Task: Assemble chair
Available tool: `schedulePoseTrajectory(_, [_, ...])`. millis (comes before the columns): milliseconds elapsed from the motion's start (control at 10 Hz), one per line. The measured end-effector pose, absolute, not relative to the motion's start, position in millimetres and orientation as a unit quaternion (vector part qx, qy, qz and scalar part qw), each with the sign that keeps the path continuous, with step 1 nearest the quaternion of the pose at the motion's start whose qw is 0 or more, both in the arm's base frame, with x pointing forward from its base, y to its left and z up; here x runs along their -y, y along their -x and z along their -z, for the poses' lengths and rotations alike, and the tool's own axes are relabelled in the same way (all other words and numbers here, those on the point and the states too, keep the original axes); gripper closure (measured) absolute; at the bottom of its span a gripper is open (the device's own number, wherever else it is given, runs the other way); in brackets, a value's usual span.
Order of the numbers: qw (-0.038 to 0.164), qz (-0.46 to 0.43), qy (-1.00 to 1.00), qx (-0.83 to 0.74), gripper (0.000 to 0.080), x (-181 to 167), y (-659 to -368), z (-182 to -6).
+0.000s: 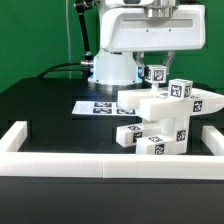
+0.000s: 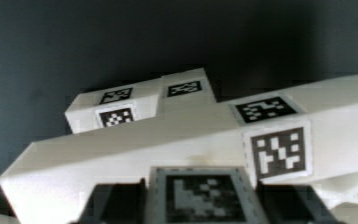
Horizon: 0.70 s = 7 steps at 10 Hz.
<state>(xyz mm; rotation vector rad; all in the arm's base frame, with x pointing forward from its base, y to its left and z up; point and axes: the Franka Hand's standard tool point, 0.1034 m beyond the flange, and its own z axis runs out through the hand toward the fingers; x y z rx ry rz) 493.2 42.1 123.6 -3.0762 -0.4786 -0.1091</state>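
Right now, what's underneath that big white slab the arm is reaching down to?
Under the seat slab stand blocky white tagged chair pieces, one lying on the black table. How they join beneath the slab is hidden.

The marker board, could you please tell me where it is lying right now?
In the exterior view, the marker board lies flat on the black table, left of the chair and just in front of the arm's base.

The chair looks smooth white plastic; the table matt black.
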Motion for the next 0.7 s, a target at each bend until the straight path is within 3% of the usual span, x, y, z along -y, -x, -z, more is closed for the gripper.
schedulePoseTrajectory(700, [0.013, 0.029, 0.988, 0.154, 0.0511, -41.7, -492.2, -116.5])
